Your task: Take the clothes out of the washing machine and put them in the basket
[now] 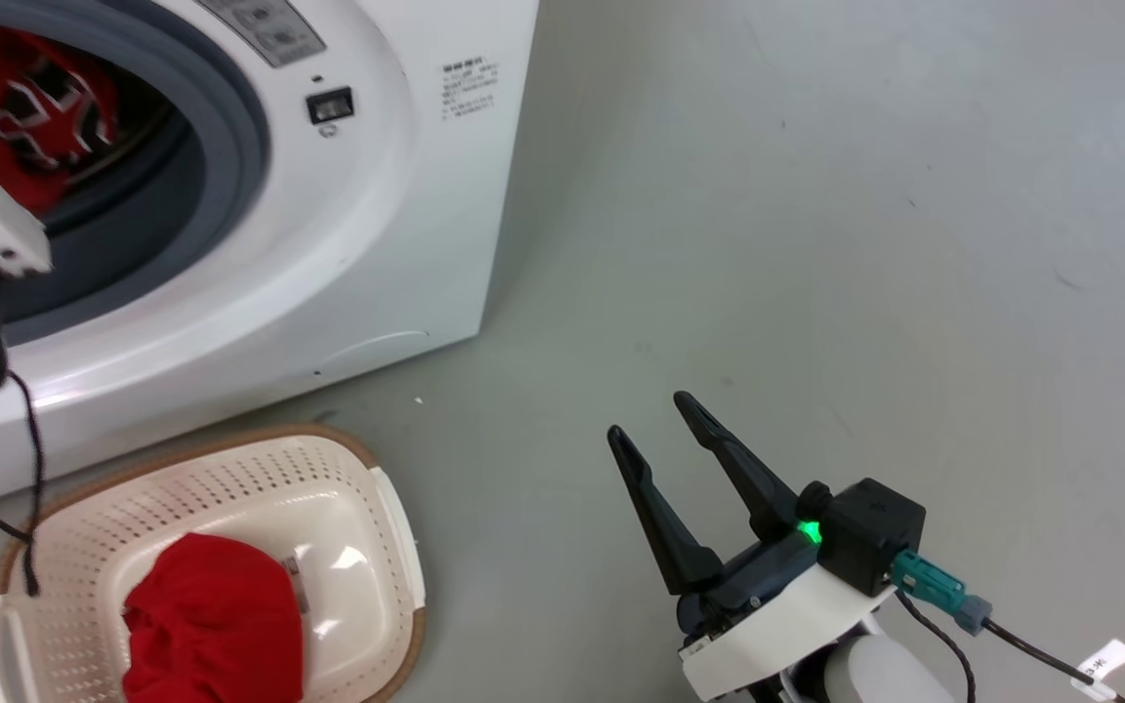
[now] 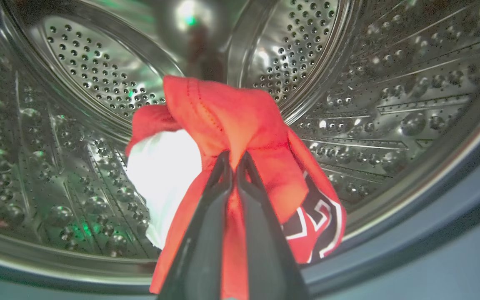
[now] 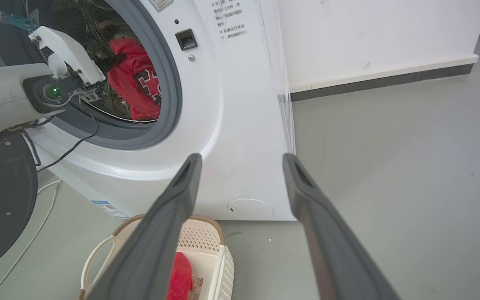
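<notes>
Fingers of the left gripper (image 2: 233,157) pinch a fold of the red patterned garment (image 2: 223,112), bunched around their tips inside the washing machine drum (image 2: 98,62) (white lining showing). The right gripper (image 1: 647,415) has fingers spread, beside the basket (image 1: 260,469) holding a plain red garment (image 1: 216,615).

Bright, even light over the floor (image 1: 816,244), hardly a shadow on it. Inside the drum (image 2: 98,75) it's dimmer: steel sparkling with hot glare and green glints, walls bowing at the edges. The red garment (image 2: 231,116) has its white patch blown out; my left fingers (image 2: 198,250) loom soft, out of focus. A glossy highlight sits in the basket (image 1: 230,478).
</notes>
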